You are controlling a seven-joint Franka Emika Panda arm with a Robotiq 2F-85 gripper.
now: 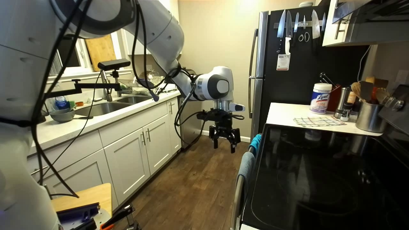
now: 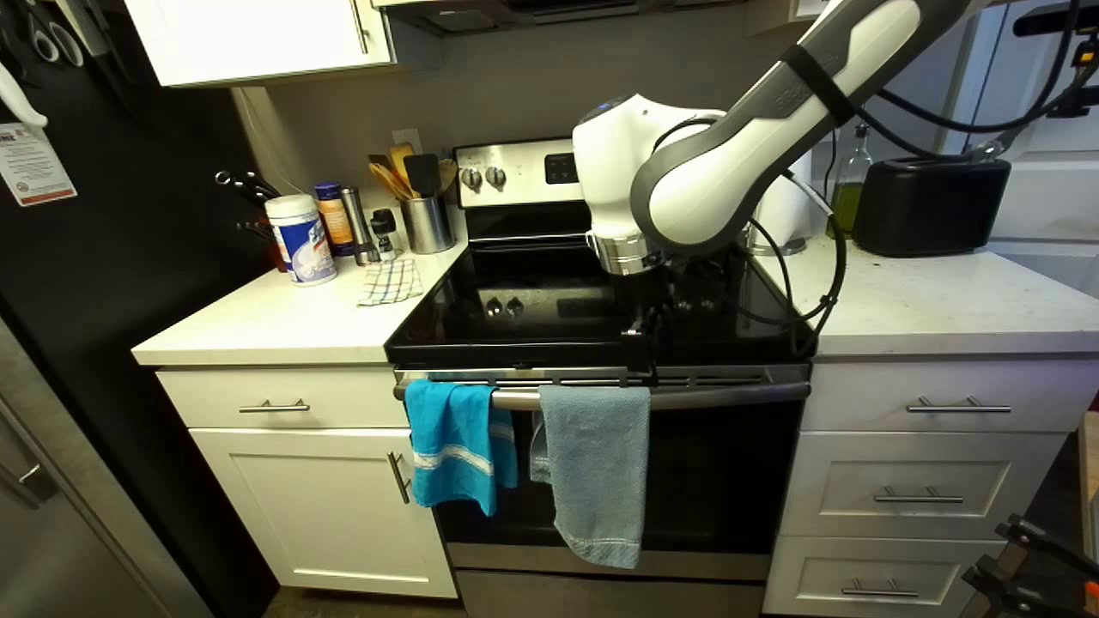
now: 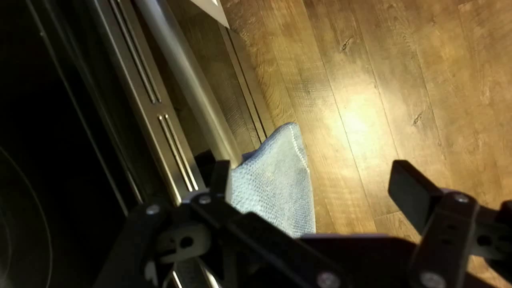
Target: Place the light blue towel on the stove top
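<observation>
Over the oven handle (image 2: 730, 396), below the front edge of the stove top (image 1: 303, 185), found the light blue towel (image 2: 597, 481) draped, with a long part falling in front of the oven door (image 2: 717, 489) and a shorter fold visible behind, at one side. Just beside it on the same handle, recorded a bright blue towel (image 2: 455, 455) with a white band, likewise hanging. Above the wooden floor (image 1: 191, 191), near the oven handle, located the gripper (image 1: 224, 147), pointing down at the end of the arm (image 1: 166, 35). Assessed as released, with fingers (image 3: 412, 196) standing wide apart in the wrist view. Observed there a stitched portion of the light blue towel, lying between the fingers in that view and partly overlapped by one of them. Unable to confirm contact between finger and towel from these angles. Beside the stove top, on a white counter (image 2: 283, 322), logged in both exterior views a Lysol tub (image 1: 319, 102), a checked cloth (image 2: 395, 283) lying flat, and a metal crock (image 2: 428, 225) holding upright utensils (image 2: 421, 176). At the opposite side of the stove top, on another counter section (image 2: 944, 300), listed a black appliance (image 2: 932, 210) and, beside it, a glass bottle (image 2: 852, 176). Against the dark side of the refrigerator (image 1: 313, 70), identified a row of mounted knives (image 1: 315, 25) and a white tag (image 1: 283, 62). Across the floor, noted a metal sink (image 1: 108, 108).
</observation>
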